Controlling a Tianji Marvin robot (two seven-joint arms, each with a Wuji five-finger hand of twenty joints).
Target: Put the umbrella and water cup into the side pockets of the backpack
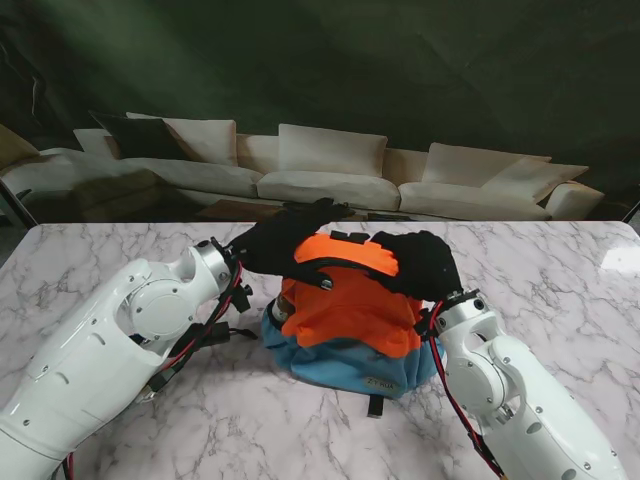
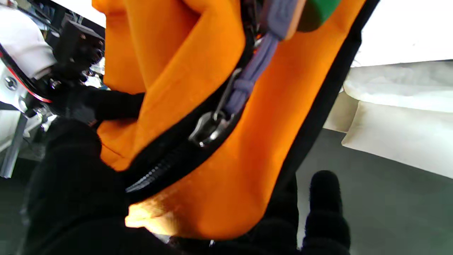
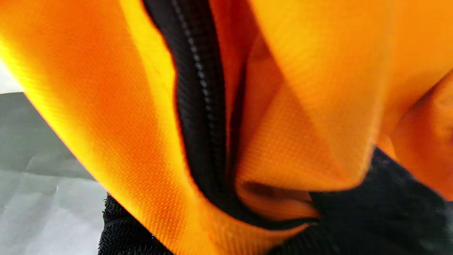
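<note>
Left hand, black glove, open over backpack top edge at its far-left corner; fingers spread over the orange cloth. Right hand, also gloved, clamped on the top at its right side, knit fabric pressed into folds in the right wrist view. Backpack sits upright mid-surface between both arms, long axis vertical, top toward the sofa, front face toward me. Upper part orange woven nylon, slumped and creased; base blue, soft, rounded. Black zipper with coil teeth runs along the top, metal pull with a grey-purple strap. Surface is white-grey marble, glossy. Umbrella and cup: cannot make out in any view; side pockets not clearly seen.
</note>
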